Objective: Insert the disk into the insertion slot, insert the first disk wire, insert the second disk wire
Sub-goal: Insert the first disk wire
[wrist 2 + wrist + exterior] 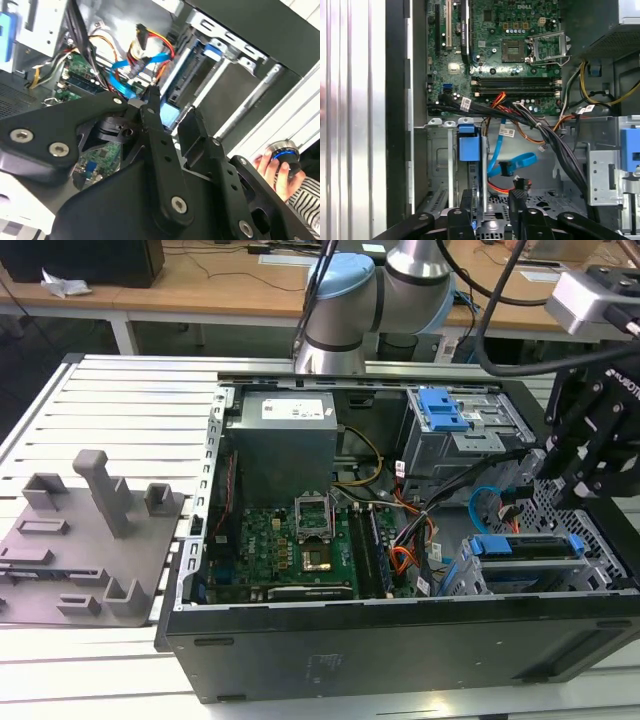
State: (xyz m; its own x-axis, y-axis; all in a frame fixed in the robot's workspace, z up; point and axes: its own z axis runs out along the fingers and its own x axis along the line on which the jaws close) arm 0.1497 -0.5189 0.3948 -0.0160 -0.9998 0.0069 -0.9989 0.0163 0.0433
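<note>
Open computer case (400, 650) beneath the tool. Insertion slot (465, 585) sits just below the fingertips, and the disk (525, 550) lies in it, apparently seated. Gripper (492, 196) is spread and holds nothing. Second disk wire (517, 162) and first disk wire (497, 186) hang loose just ahead of the fingers, seemingly unplugged. Judgement: both are limp and springy, so pinch the stiff dark plug, not the cord.

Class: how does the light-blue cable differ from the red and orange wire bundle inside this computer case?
The light-blue cable is one flat band; the red and orange wire bundle is several thin strands. The cable is one colour, the bundle mixed. Both end in a small dark plug.
</note>
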